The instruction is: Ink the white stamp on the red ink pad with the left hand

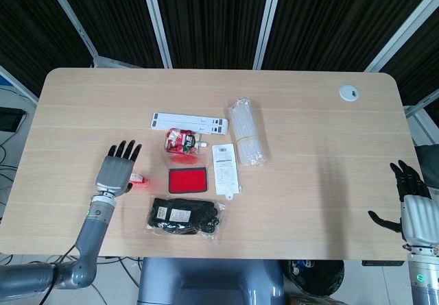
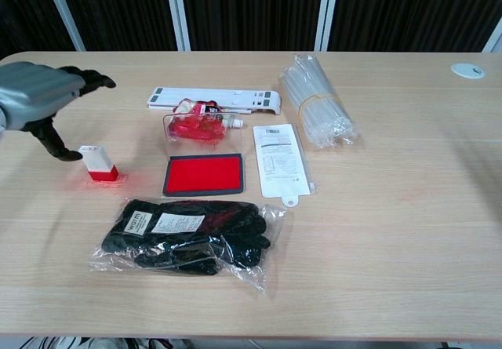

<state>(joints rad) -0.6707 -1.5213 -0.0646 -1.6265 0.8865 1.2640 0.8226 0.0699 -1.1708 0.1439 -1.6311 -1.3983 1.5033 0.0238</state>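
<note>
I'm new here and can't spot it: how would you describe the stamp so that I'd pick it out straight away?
Find the flat red ink pad in its dark frame near the middle of the table. Just to its left, standing alone on bare wood, is the stamp. It is a small upright white block with a glowing red base, unlike the bagged items around it.
</note>
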